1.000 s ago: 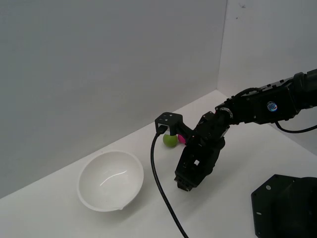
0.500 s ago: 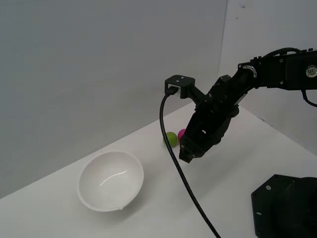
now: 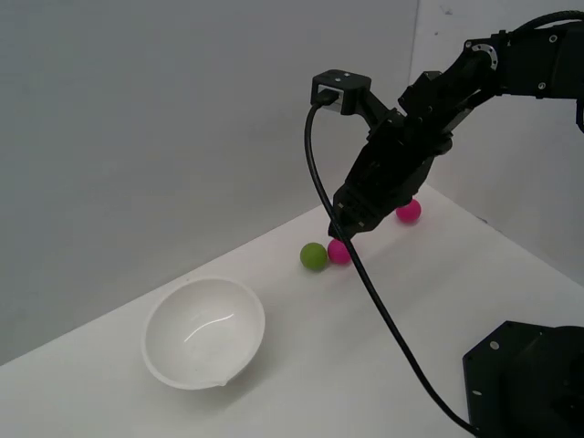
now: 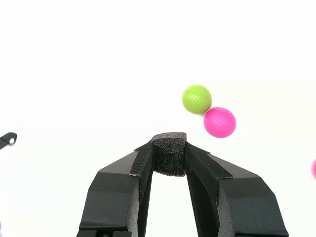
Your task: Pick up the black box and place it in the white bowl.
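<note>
Counted across both views: one tiny matte black foam-like cube [image 4: 169, 153], one wide glossy white round bowl [image 3: 203, 333], one small green ball [image 3: 313, 255], and two small pink balls, one [image 3: 338, 252] touching the green ball and another [image 3: 408, 212] farther back toward the upper right of the exterior frame (only a sliver of it at the wrist frame's edge). Clamped between the tips of the black two-fingered gripper [image 4: 169, 159], the cube, pinched on two opposite sides, its top poking just past the fingertips [image 4: 143, 159]. Raised well above the surface in the exterior view, the gripper [image 3: 345, 227], right of centre in the frame, just above the green and pink pair; cube itself not made out there against the black fingers. Bowl in the lower left of the exterior frame, well apart from the gripper. Plain white tabletop [image 3: 301, 365], grey-white walls [image 3: 182, 119] meeting in a corner at upper right, a thick black cable [image 3: 365, 283] trailing down from the wrist camera mount, and a large black robot base [image 3: 525, 379] at lower right.
</note>
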Motion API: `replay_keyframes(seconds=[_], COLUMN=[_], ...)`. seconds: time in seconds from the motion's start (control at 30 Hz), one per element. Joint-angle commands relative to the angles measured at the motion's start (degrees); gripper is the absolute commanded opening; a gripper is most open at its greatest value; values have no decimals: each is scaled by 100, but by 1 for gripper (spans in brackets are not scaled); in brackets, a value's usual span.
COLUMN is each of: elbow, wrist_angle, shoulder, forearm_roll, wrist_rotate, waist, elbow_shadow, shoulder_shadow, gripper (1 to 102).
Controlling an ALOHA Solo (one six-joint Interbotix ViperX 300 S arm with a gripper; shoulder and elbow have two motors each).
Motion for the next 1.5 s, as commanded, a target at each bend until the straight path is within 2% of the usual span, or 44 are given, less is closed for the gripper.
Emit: replay_keyframes(seconds=[0.0,0.27,0.77,1.33,1.47], elbow=[-211,-580,-1081,-1775,-1916], wrist_angle=[62,149,132,-229,-272], shoulder=[35,-123,-721,-1731,-1969], forearm_roll=[-35,-44,-272,-606,-615], wrist_rotate=[62,79,26,-70,-62], waist=[-18,-97,-1020,-2092,-2232], elbow_shadow=[-308,-668,-1160,-1854,-1995], shoulder_shadow=[62,-114,-703,-1705,-1942], gripper=[24,24,24,24,24])
